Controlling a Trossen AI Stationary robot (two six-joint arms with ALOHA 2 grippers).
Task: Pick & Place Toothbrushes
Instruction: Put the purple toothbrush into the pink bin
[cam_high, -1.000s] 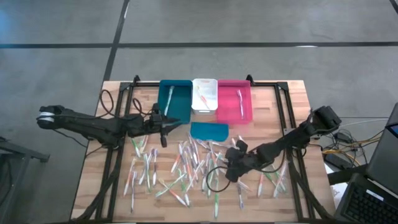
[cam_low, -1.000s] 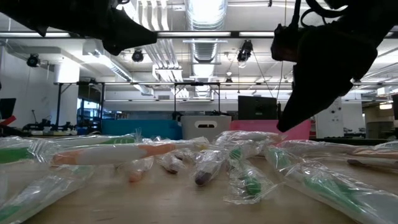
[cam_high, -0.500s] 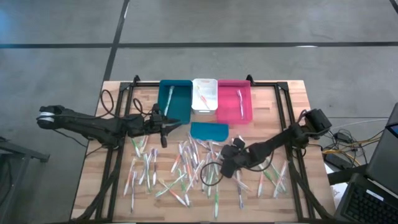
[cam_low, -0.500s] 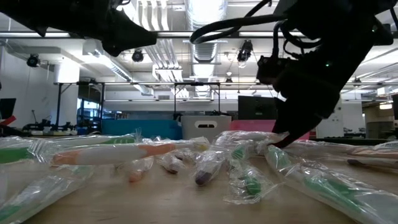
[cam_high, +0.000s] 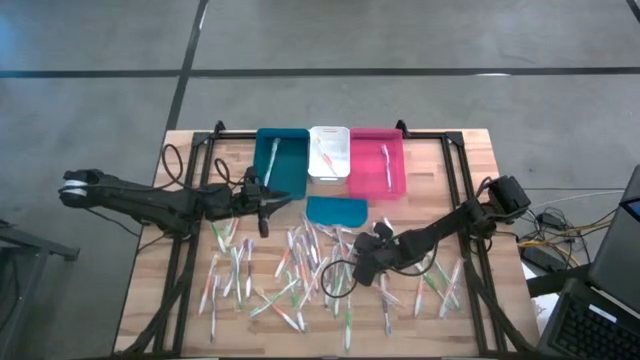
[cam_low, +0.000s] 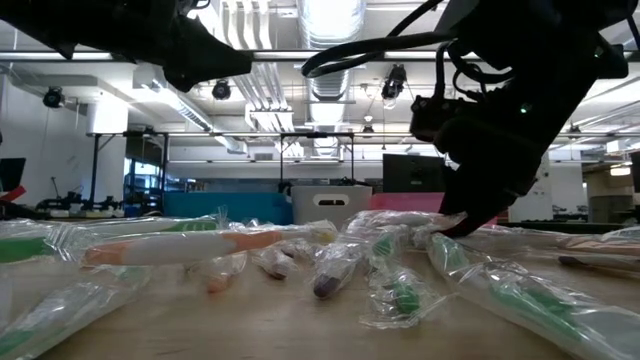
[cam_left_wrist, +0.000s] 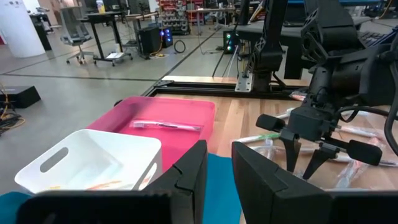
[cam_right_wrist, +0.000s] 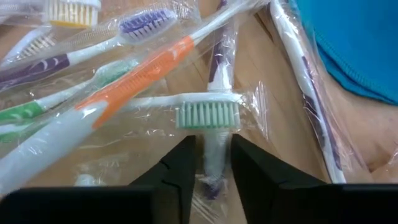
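Observation:
Several wrapped toothbrushes (cam_high: 300, 270) lie in a loose pile on the wooden table. My right gripper (cam_high: 364, 266) is down in the pile's right part, slanting downward, closing on one wrapped toothbrush (cam_right_wrist: 214, 155) with purple marks. A green-bristled toothbrush (cam_right_wrist: 207, 114) lies across just ahead of the fingers. My left gripper (cam_high: 262, 206) hangs level above the table beside the teal bin (cam_high: 281, 160), slightly open with nothing between its fingers (cam_left_wrist: 193, 171). My right gripper has the wrapped toothbrush's handle (cam_right_wrist: 214, 163) between its two fingers, which come slanting down from the table's right side and stand on either side of the handle. The toothbrush still lies in the pile, its far end under the green-bristled one.
At the far edge stand the teal bin, a white bin (cam_high: 329, 152) and a pink bin (cam_high: 378, 162), each with a toothbrush inside. A flat teal lid-like piece (cam_high: 336, 210) lies in front of them. Black frame rails (cam_high: 190, 250) run along both table sides.
My right gripper has sunk into the pile and shifted a little toward the table's left, its fingertips now down among the wrapped toothbrushes.

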